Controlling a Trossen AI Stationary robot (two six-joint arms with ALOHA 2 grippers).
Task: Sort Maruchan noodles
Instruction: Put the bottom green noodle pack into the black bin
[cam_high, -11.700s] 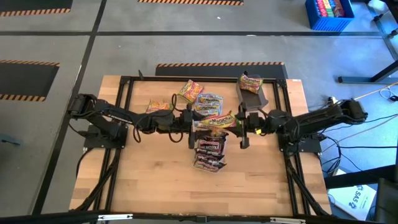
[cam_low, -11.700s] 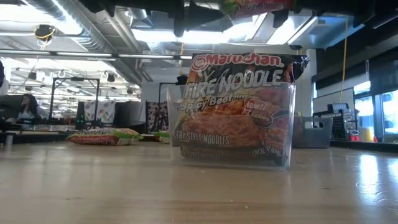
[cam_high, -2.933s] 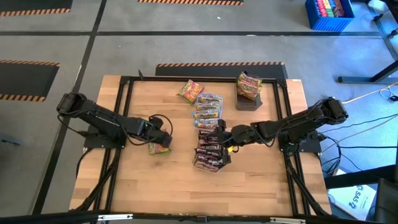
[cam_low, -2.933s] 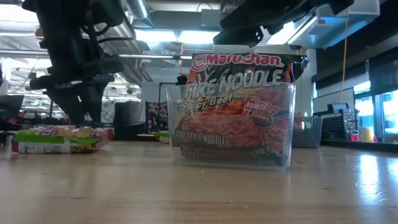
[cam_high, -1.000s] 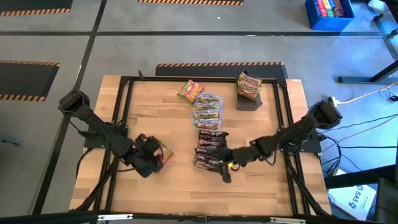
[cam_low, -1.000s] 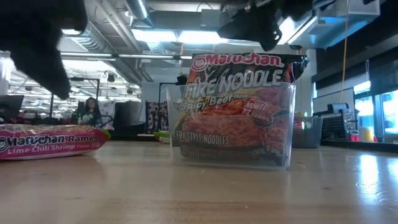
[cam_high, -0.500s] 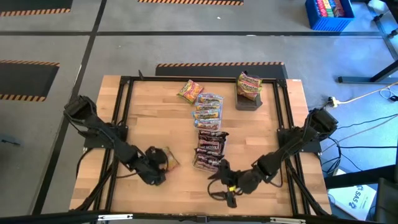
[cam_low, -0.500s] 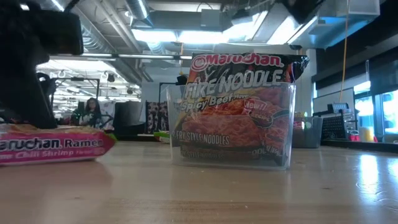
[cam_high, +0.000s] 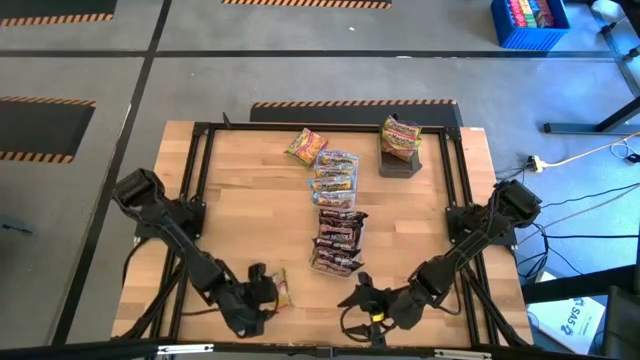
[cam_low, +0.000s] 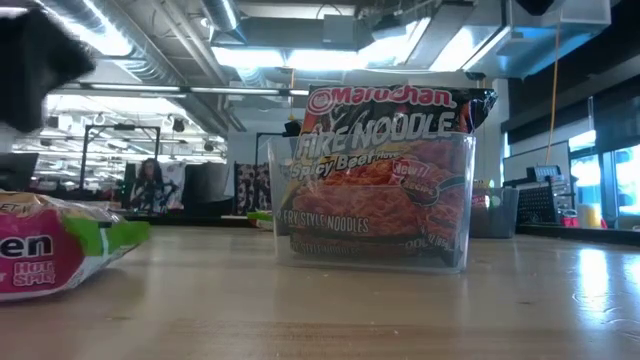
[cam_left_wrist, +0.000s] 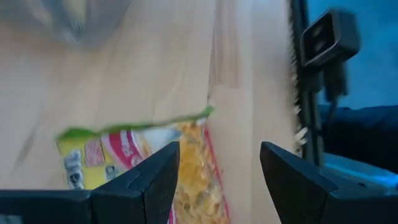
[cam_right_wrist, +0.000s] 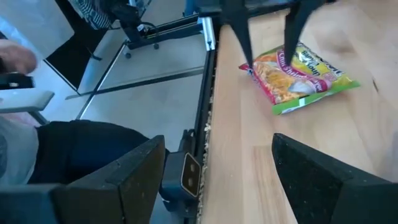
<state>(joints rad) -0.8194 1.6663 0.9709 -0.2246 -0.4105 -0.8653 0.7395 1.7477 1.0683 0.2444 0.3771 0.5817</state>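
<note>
Left gripper (cam_high: 262, 297) sits low at the near edge of the pale wooden worktop (cam_high: 240, 225), its dark fingers apart, with a crinkly yellow-green-red noodle packet (cam_high: 283, 288) lying flat just beside them. Right gripper (cam_high: 372, 312) is nearby, also spread and empty. Glossy maroon packets (cam_high: 336, 238) stand in a clear plastic tub (cam_low: 370, 205) mid-worktop.

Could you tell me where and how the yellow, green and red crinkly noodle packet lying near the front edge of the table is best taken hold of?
The yellow, green and red noodle packet lies flat on the wooden table, beside the open left hand. I would come straight down from above and pinch across its narrow width at mid-length, where the noodle block seems firm. The green crimped end is thin and would probably slip.
</note>
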